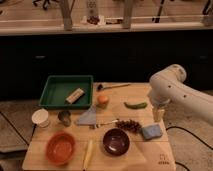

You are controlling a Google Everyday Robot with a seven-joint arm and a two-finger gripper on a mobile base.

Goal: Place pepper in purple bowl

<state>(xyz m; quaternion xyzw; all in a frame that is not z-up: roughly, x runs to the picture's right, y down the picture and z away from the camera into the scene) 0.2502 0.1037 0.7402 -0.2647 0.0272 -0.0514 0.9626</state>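
Note:
The green pepper (135,105) lies on the wooden table (160,150), right of the round orange fruit (103,100). The dark purple bowl (116,141) sits near the table's front, right of the orange-red bowl (61,148). My white arm comes in from the right. The gripper (158,114) hangs below the arm's joint, just right of the pepper and above the blue sponge (151,131). It holds nothing that I can see.
A green tray (51,93) holding a tan block stands at the back left. A white cup (40,117), a metal cup (64,118), a grey cloth (88,118), a fork, dark grapes (129,125), a pale yellow elongated item (88,153) and a spoon (112,86) lie around.

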